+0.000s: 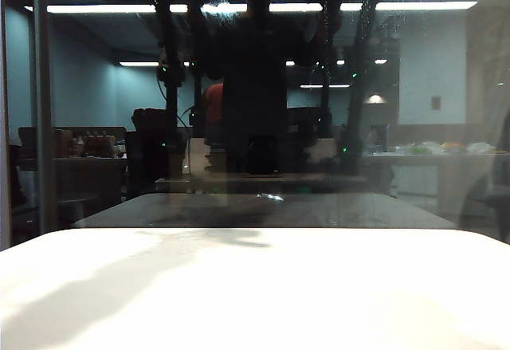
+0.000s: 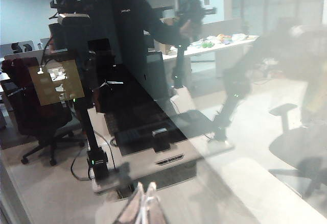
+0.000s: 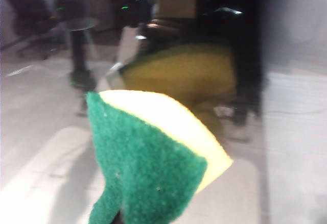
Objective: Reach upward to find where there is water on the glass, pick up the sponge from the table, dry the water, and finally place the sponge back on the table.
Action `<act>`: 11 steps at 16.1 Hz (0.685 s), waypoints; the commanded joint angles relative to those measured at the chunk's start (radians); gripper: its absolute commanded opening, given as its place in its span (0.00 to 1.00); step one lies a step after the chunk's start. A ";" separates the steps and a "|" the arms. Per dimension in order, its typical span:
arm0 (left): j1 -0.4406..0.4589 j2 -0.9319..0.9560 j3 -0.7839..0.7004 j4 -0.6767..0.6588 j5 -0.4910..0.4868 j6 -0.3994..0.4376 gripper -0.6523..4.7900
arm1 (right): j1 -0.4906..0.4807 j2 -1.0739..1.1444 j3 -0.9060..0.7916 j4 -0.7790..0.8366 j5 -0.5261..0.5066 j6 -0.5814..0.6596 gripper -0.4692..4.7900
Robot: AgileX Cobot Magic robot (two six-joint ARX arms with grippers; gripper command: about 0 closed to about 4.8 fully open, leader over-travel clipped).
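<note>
One broad white bench [image 1: 255, 294] fills the lower part of the exterior view, smooth and bare, with a soft grey shadow lying across its left half. Right behind the bench stands the glass [image 1: 430, 127], a dark pane with a grey frame bar [image 1: 41, 103] upright at its left side. The glass mirrors a dim room: long ceiling lights, brown tables, an office chair, a dark figure between two arm stands. Faint pale specks and streaks of water [image 1: 390, 15] show high on the glass, right of the figure's reflection; they are hard to make out.

The sponge [image 3: 153, 157] is off the bench, held up close to the glass in the right wrist view, green scouring face toward the camera and yellow foam behind it, with its dull reflection in the pane beyond. The right gripper [image 3: 118, 218] is almost wholly hidden beneath the sponge; its jaws are pinching the sponge's lower edge.

The left gripper [image 2: 143, 206] points at the glass from just beside it, its pale fingertips [image 2: 134, 207] nearly together and nothing between them.
</note>
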 commanded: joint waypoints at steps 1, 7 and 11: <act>0.000 -0.003 0.006 0.017 0.001 0.000 0.11 | 0.045 0.004 0.002 0.024 -0.007 0.002 0.08; 0.000 -0.003 0.006 0.018 0.001 0.000 0.11 | 0.190 0.092 0.002 0.105 0.003 -0.001 0.08; 0.000 -0.003 0.006 0.017 0.001 0.000 0.11 | 0.294 0.169 0.002 0.204 0.093 -0.041 0.08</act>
